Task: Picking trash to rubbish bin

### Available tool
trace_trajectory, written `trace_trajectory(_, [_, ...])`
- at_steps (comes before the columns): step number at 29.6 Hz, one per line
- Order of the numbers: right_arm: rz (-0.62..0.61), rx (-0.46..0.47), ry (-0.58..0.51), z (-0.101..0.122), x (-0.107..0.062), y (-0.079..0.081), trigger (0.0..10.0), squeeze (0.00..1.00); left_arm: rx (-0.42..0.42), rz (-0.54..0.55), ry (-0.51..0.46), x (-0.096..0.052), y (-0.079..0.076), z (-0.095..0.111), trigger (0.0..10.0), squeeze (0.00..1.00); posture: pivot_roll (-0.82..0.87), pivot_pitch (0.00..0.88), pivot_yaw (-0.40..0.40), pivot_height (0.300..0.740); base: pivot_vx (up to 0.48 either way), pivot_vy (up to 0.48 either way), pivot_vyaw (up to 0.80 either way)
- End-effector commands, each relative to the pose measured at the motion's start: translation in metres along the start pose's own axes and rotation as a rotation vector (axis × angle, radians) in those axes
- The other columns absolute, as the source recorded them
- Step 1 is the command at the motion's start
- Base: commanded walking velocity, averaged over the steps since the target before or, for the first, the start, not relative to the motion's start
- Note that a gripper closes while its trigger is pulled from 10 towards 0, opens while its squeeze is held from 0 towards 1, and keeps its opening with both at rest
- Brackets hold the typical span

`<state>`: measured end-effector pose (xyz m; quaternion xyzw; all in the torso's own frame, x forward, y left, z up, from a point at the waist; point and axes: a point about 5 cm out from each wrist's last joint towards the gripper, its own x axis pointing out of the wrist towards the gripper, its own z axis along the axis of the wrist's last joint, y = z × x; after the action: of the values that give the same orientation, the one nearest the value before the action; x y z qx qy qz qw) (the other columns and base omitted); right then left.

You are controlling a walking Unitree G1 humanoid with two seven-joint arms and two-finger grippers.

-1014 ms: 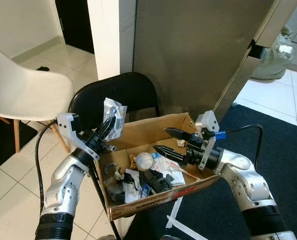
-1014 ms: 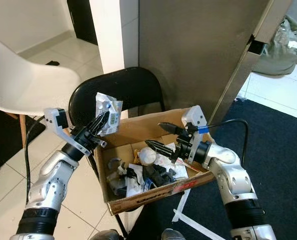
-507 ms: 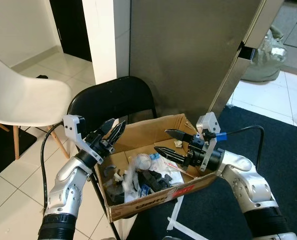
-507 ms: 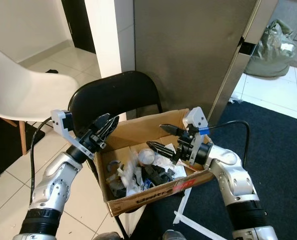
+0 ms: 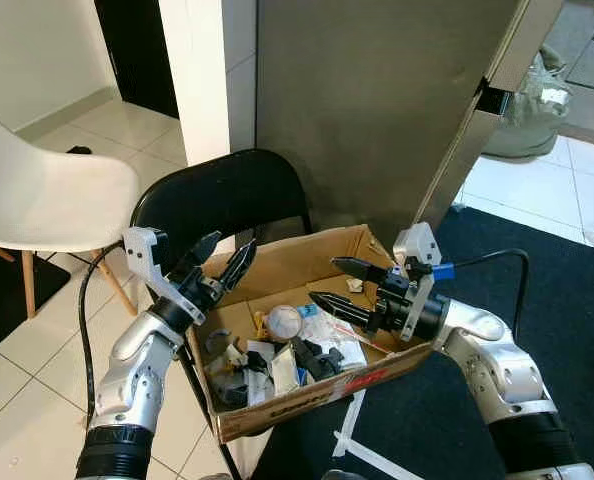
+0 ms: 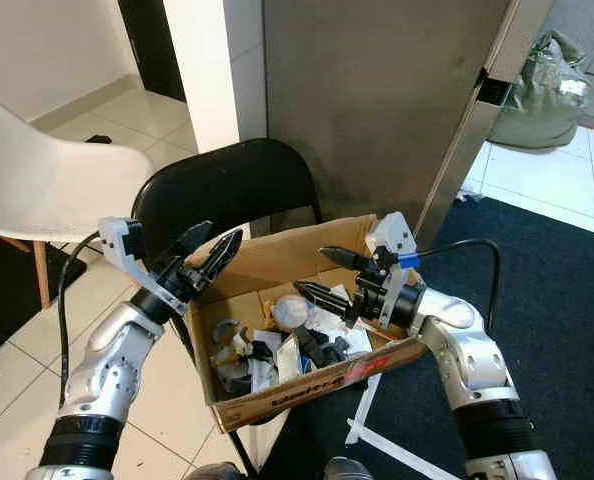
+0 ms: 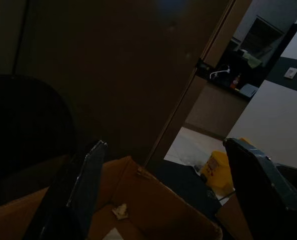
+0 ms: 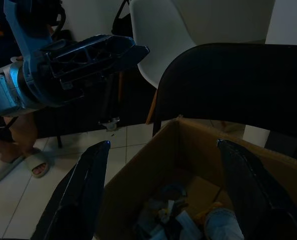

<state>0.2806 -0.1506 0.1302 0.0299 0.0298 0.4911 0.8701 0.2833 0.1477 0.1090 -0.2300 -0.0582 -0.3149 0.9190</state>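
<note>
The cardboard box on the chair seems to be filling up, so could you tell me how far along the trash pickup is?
Done: the cardboard box on the black chair already holds mixed trash. In hand: nothing; the left pincer is open and empty at the box's corner, the right pincer open above the trash. Left: I cannot tell, as no loose trash is visible nearby.

— What sits on the black chair (image 5: pixel 227 195)?

— An open cardboard box (image 5: pixel 307 262) of trash: a pale ball (image 5: pixel 284 321), white wrappers, dark scraps.

— And the arms?

— The left gripper (image 5: pixel 222 268) hovers at the box's left rim, fingers spread and empty. The right gripper (image 5: pixel 329 282) reaches in over the box's right side, fingers parted above the litter.

— Around the box?

— A white chair (image 5: pixel 47 195) left of it, a grey metal panel (image 5: pixel 377 90) behind, dark carpet (image 5: pixel 567 290) to its right.
</note>
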Motion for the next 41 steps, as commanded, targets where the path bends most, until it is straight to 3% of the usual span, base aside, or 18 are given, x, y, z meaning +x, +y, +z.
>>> trace_trajectory(1, [0.000,-0.005,0.015,-0.0021,-0.0021,-0.0002,10.0,0.00,-0.022,-0.017,-0.003,-0.0007,-0.0036,0.0000,10.0,0.00,0.00,0.000,-0.030,0.740,0.000,0.000,0.00])
trace_trajectory(12, [-0.007,-0.010,0.016,-0.0028,-0.0011,-0.0008,10.0,0.00,-0.004,-0.021,0.028,0.0018,-0.0079,-0.0030,10.0,0.00,0.00,0.000,-0.028,0.740,-0.094,0.000,0.00])
trace_trajectory(41, [-0.012,-0.013,0.014,-0.0024,-0.0013,-0.0013,10.0,0.00,0.006,-0.021,0.037,0.0029,-0.0092,-0.0016,10.0,0.00,0.00,0.000,-0.025,0.740,-0.348,0.000,0.00])
